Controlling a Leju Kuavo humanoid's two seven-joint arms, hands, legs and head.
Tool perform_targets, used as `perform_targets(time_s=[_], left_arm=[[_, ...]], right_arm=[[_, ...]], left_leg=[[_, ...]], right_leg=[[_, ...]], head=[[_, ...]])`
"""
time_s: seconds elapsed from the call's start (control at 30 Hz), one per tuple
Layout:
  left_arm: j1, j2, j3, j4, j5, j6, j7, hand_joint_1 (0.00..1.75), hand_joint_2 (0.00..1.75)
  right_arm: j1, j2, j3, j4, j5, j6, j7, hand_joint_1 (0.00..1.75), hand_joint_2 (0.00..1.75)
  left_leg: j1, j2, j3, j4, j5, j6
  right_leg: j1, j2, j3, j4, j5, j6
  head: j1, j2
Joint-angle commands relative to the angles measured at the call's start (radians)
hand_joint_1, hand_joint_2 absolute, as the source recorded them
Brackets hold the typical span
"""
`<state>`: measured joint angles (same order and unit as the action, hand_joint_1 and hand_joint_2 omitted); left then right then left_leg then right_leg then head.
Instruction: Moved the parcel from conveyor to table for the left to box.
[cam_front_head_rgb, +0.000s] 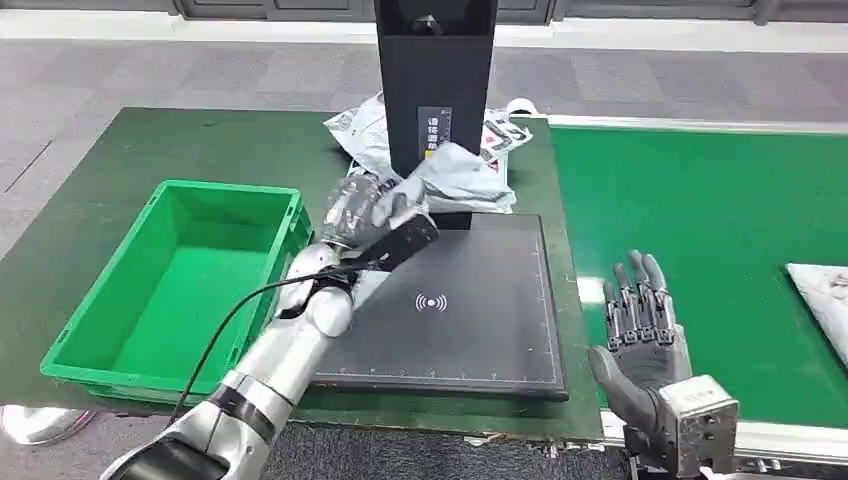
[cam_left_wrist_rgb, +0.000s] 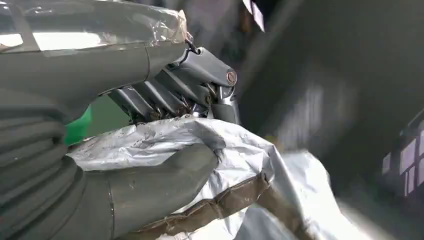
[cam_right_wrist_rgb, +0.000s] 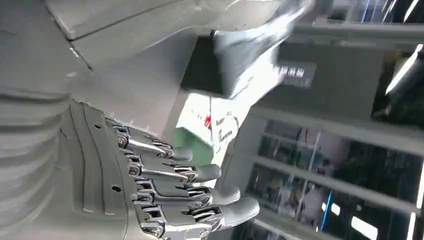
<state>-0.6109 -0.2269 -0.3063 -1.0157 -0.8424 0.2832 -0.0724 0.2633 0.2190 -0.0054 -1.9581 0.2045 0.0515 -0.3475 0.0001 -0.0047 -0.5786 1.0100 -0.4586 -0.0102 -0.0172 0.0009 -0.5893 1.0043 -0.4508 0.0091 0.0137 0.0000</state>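
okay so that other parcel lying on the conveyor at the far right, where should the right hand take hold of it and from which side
Probably its left edge, coming in from the left across the belt. The parcel on the conveyor lies flat and runs off the picture's edge, so its left edge is what faces the open right hand. Its thickness is hard to judge.

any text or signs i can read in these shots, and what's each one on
No words can be read for certain.
Contactless wave sign, no letters: on the black scan pad.
Small label with a yellow mark on the black upright column: characters too small to read.
Red and black print on the white parcels behind the column: too small to read.
Grey parcel held by the left hand: no print visible.
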Motion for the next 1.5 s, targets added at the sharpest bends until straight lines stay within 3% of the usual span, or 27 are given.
perform_targets(time_s=[0.03,0.57,0.7,0.77,1.13,1.2,1.23,1.27,1.3,1.37,1.4,1.5], left_arm=[[0.178,0.133,0.205,-0.459,-0.124,0.199,0.033,1.75,1.75],[0.207,0.174,0.395,-0.506,-0.304,0.325,0.134,1.75,1.75],[0.208,0.190,0.490,-0.441,-0.371,0.263,0.191,1.75,1.75],[0.189,0.190,0.550,-0.331,-0.404,0.132,0.274,1.75,1.75],[0.179,0.179,0.573,-0.290,-0.415,0.143,0.246,1.75,1.75],[0.174,0.181,0.591,-0.255,-0.427,0.070,0.308,1.54,1.75],[0.171,0.191,0.605,-0.201,-0.443,0.036,0.337,1.01,1.75],[0.173,0.195,0.609,-0.178,-0.446,0.031,0.338,0.14,1.75],[0.170,0.200,0.625,-0.135,-0.444,0.023,0.340,0.00,1.75],[0.180,0.201,0.638,-0.109,-0.461,0.018,0.357,0.00,1.75],[0.183,0.199,0.643,-0.105,-0.463,0.013,0.354,0.00,0.00],[0.192,0.193,0.636,-0.122,-0.477,-0.018,0.350,0.00,0.00]], right_arm=[[0.022,0.017,-0.085,0.044,-0.008,-0.011,-0.023,0.00,1.75],[-0.015,-0.014,-0.067,0.093,-0.012,-0.023,-0.016,0.00,1.75],[-0.018,-0.022,-0.063,0.102,-0.021,-0.006,-0.009,0.00,1.75],[-0.027,-0.026,-0.058,0.119,-0.020,0.018,-0.001,0.00,1.75],[-0.032,-0.025,-0.057,0.128,-0.020,0.019,-0.001,0.00,1.75],[-0.038,-0.027,-0.053,0.134,-0.016,0.035,0.003,0.00,1.75],[-0.048,-0.026,-0.050,0.145,-0.013,0.048,0.007,0.00,1.75],[-0.054,-0.026,-0.049,0.152,-0.012,0.053,0.008,0.00,1.75],[-0.065,-0.024,-0.047,0.160,-0.009,0.059,0.011,0.00,1.75],[-0.078,-0.022,-0.045,0.170,-0.007,0.066,0.016,0.00,1.75],[-0.083,-0.022,-0.046,0.173,-0.007,0.069,0.017,0.00,1.75],[-0.090,-0.022,-0.049,0.175,-0.006,0.078,0.023,0.00,1.75]], left_leg=[[0.001,0.008,0.003,-0.002,-0.001,-0.001],[0.003,0.004,0.003,-0.003,0.000,-0.001],[0.002,0.003,0.004,-0.003,0.000,-0.001],[0.002,0.005,0.004,-0.003,0.000,-0.001],[0.003,0.001,0.002,-0.002,0.001,-0.001],[0.002,0.000,0.001,-0.001,0.001,-0.001],[0.002,0.000,0.002,-0.002,0.001,-0.001],[0.002,0.000,0.002,-0.002,0.001,-0.001],[0.002,0.001,0.003,-0.003,0.001,-0.001],[0.001,0.002,0.003,-0.002,0.001,-0.001],[0.002,0.003,0.004,-0.004,0.001,-0.001],[0.002,0.001,0.001,-0.001,0.001,-0.001]], right_leg=[[0.001,0.008,0.000,-0.002,0.001,-0.002],[0.002,0.004,0.002,-0.004,0.001,-0.002],[0.002,0.003,0.003,-0.004,0.001,-0.002],[0.002,0.005,0.003,-0.004,0.001,-0.002],[0.002,0.001,0.002,-0.003,0.000,-0.001],[0.001,0.000,0.001,-0.001,0.000,-0.001],[0.002,0.000,0.002,-0.003,0.000,-0.001],[0.002,0.001,0.002,-0.003,0.000,-0.001],[0.002,0.001,0.003,-0.004,0.001,-0.002],[0.001,0.002,0.002,-0.002,0.000,-0.001],[0.002,0.003,0.003,-0.004,0.002,-0.002],[0.002,0.002,0.000,-0.001,0.000,-0.001]], head=[[0.000,0.000],[0.000,0.000],[0.000,0.000],[0.000,0.000],[0.000,0.000],[0.000,0.000],[0.000,0.000],[0.000,0.000],[0.000,0.000],[0.000,0.000],[0.000,0.000],[0.000,0.000]])
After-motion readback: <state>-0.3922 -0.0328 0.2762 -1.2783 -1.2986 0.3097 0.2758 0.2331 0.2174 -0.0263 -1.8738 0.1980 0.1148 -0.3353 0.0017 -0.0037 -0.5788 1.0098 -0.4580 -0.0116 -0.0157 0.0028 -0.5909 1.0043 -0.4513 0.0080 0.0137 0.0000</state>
